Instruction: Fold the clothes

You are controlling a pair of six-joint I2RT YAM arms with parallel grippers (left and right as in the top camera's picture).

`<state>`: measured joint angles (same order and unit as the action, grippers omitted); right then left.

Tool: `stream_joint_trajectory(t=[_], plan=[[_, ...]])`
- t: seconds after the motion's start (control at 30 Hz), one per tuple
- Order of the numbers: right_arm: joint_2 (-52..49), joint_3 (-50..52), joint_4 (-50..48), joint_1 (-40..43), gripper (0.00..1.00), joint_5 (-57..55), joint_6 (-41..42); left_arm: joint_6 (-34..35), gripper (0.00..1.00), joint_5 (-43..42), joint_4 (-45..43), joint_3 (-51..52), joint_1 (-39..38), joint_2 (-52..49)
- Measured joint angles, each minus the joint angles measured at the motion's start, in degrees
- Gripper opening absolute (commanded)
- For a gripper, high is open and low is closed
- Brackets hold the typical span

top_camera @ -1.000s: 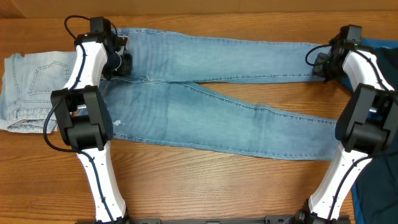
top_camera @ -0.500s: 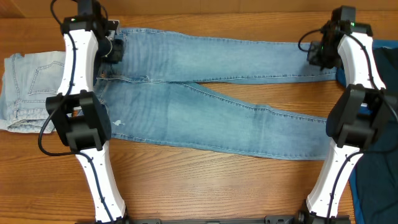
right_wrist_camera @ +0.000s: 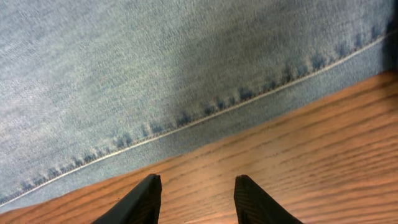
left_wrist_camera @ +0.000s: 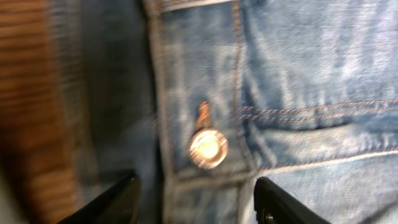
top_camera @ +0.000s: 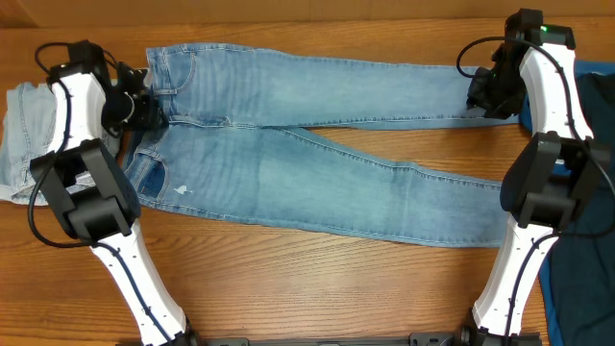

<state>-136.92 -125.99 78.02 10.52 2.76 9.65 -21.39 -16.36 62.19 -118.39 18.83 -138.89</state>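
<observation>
A pair of light blue jeans (top_camera: pixel 317 163) lies flat across the table, waistband at the left and both legs running right. My left gripper (top_camera: pixel 137 108) hovers open at the waistband. In the left wrist view the brass button (left_wrist_camera: pixel 208 147) sits just ahead of the gripper (left_wrist_camera: pixel 196 208), with denim under the spread fingers (left_wrist_camera: pixel 118 202). My right gripper (top_camera: pixel 483 96) is at the end of the upper leg. In the right wrist view it (right_wrist_camera: pixel 196 199) stands open over bare wood, just off the stitched hem (right_wrist_camera: pixel 186 121), holding nothing.
A folded pair of pale jeans (top_camera: pixel 29 144) lies at the far left edge. A dark blue cloth (top_camera: pixel 588 279) lies at the right side. Bare wooden table (top_camera: pixel 317 288) runs along the front.
Both grippers have gone from shut to open, letting go of the jeans. The left arm swung left toward the waistband's edge. The right gripper shifted slightly off the leg end.
</observation>
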Motion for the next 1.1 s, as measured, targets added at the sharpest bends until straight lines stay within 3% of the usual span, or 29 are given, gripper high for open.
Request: stream_joint_trajectory(t=[0.13, 0.4, 0.7, 0.83, 1.0, 1.03, 1.1], plan=[[0.0, 0.0, 0.7, 0.0, 0.42, 0.0, 0.2, -0.3, 0.51, -3.6, -2.0, 0.7, -0.1, 0.0], [0.0, 0.0, 0.7, 0.0, 0.43, 0.0, 0.2, -1.2, 0.04, -4.3, -1.3, 0.7, 0.0, 0.0], [0.0, 0.0, 0.7, 0.0, 0.43, 0.0, 0.4, -0.5, 0.04, -3.8, 2.9, -1.9, 0.0, 0.0], [0.0, 0.0, 0.9, 0.0, 0.43, 0.0, 0.4, 4.8, 0.04, 2.1, 5.1, -9.9, -0.1, 0.0], [0.0, 0.0, 0.9, 0.0, 0.43, 0.0, 0.5, 9.1, 0.04, 7.3, 3.5, -10.0, 0.0, 0.0], [0.0, 0.0, 1.0, 0.0, 0.42, 0.0, 0.4, 9.3, 0.04, 7.5, 2.9, -9.4, 0.0, 0.0], [0.0, 0.0, 1.4, 0.0, 0.29, 0.0, 0.2, 9.5, 0.04, 8.0, 2.1, -7.9, 0.0, 0.0]])
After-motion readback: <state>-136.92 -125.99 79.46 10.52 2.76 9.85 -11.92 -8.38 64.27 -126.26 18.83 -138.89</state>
